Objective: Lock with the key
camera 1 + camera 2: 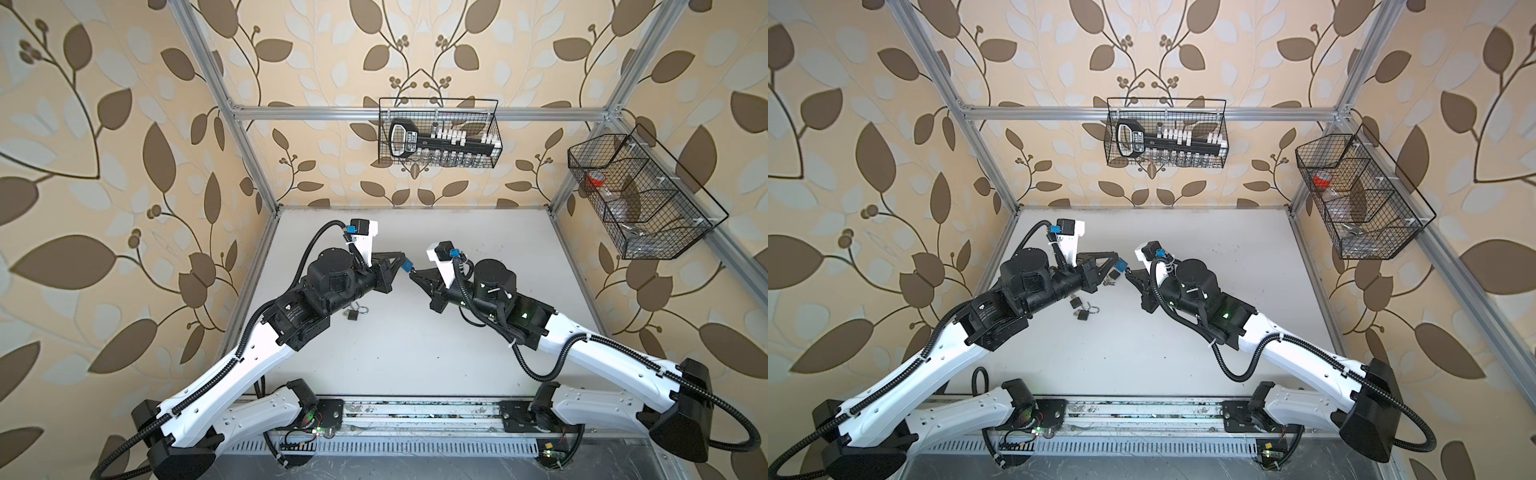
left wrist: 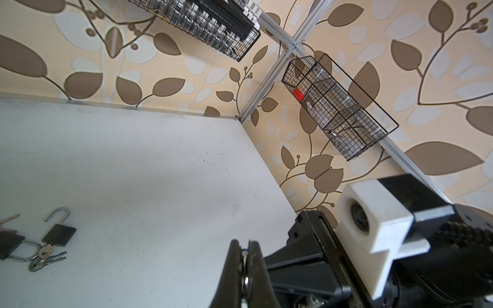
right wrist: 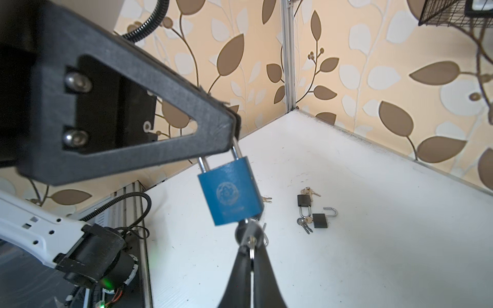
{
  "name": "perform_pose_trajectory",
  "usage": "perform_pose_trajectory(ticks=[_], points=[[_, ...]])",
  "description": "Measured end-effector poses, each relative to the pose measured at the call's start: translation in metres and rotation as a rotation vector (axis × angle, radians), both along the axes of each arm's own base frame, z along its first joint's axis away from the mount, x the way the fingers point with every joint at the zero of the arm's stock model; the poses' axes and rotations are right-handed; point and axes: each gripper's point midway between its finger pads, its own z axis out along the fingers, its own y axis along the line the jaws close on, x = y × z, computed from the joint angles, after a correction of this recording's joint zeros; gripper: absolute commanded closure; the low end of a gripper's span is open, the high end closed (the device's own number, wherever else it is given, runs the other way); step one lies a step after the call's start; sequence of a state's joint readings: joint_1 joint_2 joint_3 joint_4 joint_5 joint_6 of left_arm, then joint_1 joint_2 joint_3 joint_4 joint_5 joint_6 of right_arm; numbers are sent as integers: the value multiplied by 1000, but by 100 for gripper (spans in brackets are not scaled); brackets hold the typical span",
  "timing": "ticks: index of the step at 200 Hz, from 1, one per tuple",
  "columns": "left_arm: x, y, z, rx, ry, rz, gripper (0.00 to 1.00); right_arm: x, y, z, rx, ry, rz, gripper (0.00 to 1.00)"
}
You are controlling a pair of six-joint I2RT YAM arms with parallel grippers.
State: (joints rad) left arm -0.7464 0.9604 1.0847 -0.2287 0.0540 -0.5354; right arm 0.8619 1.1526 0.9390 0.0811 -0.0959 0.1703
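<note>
- The spare black padlocks (image 3: 320, 220) lie on the table (image 3: 386, 253) below the left pincer and well apart from it. One has its loop swung open, and small keys lie beside them.
- The left pincer (image 3: 233, 128) is clamped on the top of the shackle (image 3: 236, 152), so the blue padlock (image 3: 230, 190) hangs just under its tips, clear of the table.
- The blue padlock looks like a stiff, compact metal block, probably heavy for its size. Its smooth painted faces would likely slip in a grip. The thin round shackle can pivot between the tips, so a twist at the key may swing the body. A hold high on the shackle leaves the keyway free. Whether the shackle is latched cannot be told.
- The key (image 3: 248, 232) sits in the underside of the body, between the two pincers. It looks small, flat and rigid, and is best pinched across the flat faces of its head.
- The right pincer (image 3: 249, 248) is closed on the key's head, directly beneath the lock.
</note>
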Motion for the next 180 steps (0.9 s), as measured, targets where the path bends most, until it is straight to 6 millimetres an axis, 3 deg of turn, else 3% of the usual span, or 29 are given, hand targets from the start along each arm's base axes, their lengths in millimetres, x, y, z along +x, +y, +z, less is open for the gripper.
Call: perform_pose_trajectory(ticks=[65,96,133,180], points=[[-1,-1,1,-4,-2,-7,100,-3,-7,3,8,-9,-11,100],[-2,-2,-1,-5,8,-17,100,-4,-7,-5,1,-2,-12,100],[-5,-3,-10,12,45,-29,100,-8,-12,-22,-4,19,-21,100],[-5,-3,3,13,24,-32,100,-7,-37,-59,-82,85,-99,100]])
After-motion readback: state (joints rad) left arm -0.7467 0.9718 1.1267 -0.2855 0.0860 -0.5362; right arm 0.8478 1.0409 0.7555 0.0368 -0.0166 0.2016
